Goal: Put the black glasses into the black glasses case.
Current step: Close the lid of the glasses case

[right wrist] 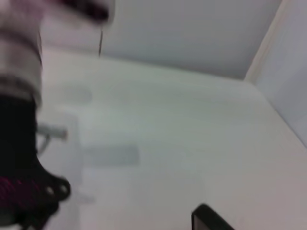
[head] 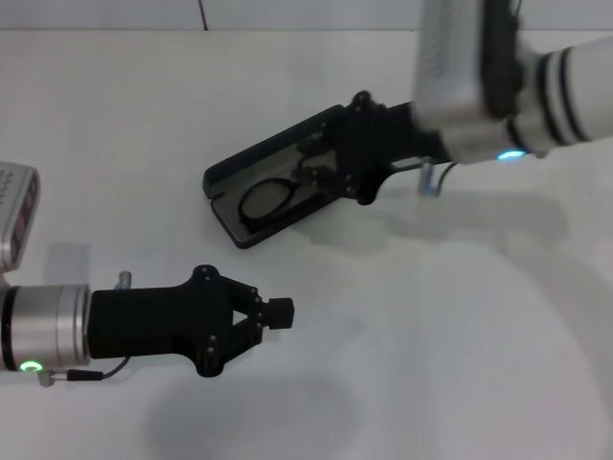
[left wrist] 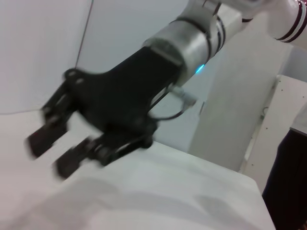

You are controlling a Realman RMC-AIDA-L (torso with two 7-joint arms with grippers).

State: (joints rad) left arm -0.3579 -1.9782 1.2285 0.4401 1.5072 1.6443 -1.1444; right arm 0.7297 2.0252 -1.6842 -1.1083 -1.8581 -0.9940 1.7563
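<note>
The black glasses case (head: 222, 178) lies open in the middle of the white table. The black glasses (head: 269, 199) lie inside it, one oval lens plainly showing. My right gripper (head: 311, 165) hovers over the far right part of the case, well above the glasses, and hides that end of the case and the rest of the frame. The left wrist view shows the right gripper (left wrist: 50, 155) from the side, fingers apart with nothing between them. My left gripper (head: 280, 311) is shut and empty, low over the table in front of the case.
The white table (head: 460, 316) stretches to the right and front of the case. A dark wall seam runs up at the back edge. A black corner (right wrist: 206, 219) shows at the edge of the right wrist view.
</note>
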